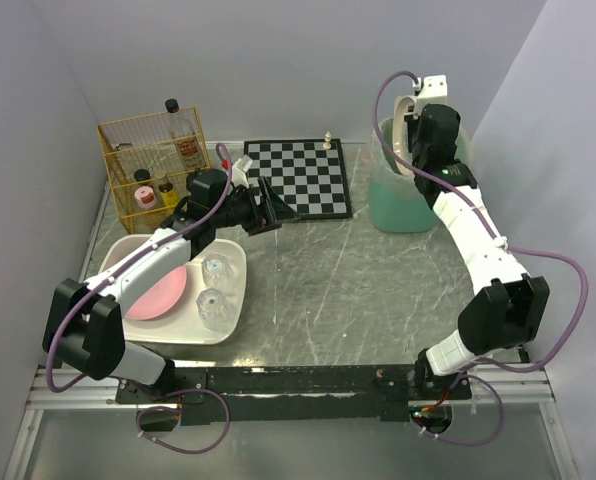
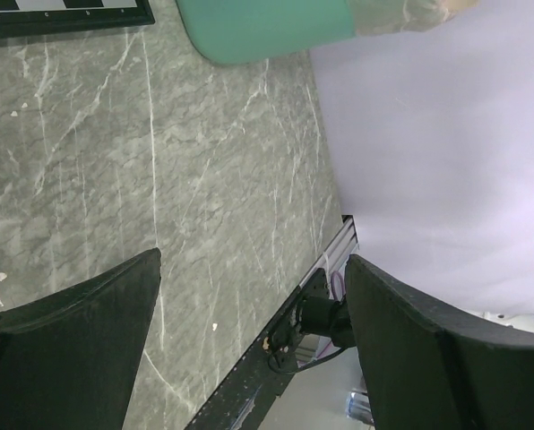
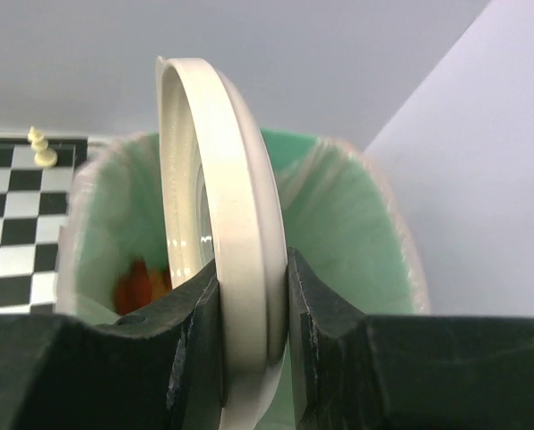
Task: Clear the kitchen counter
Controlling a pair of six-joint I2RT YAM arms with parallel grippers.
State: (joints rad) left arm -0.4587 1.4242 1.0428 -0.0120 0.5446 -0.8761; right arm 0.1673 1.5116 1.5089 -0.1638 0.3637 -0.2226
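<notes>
The kitchen counter (image 1: 358, 290) is a grey marble-patterned top, seen again under my left fingers (image 2: 159, 161). My right gripper (image 1: 415, 130) is at the far right, over a green bin (image 1: 408, 205). In the right wrist view it (image 3: 254, 269) is shut on the rim of a white plate (image 3: 222, 161), which stands on edge above the bin's lined opening (image 3: 357, 233). Something orange (image 3: 140, 285) lies inside the bin. My left gripper (image 1: 268, 208) hangs open by the chessboard's near-left corner, with nothing between its fingers (image 2: 254, 260).
A black-and-white chessboard (image 1: 303, 178) with one pale piece (image 1: 328, 139) lies at the back. A white tub (image 1: 233, 290) at the left holds a pink plate (image 1: 153, 298) and two glasses (image 1: 216, 267). A yellow wire basket (image 1: 128, 150) with bottles stands at the back left.
</notes>
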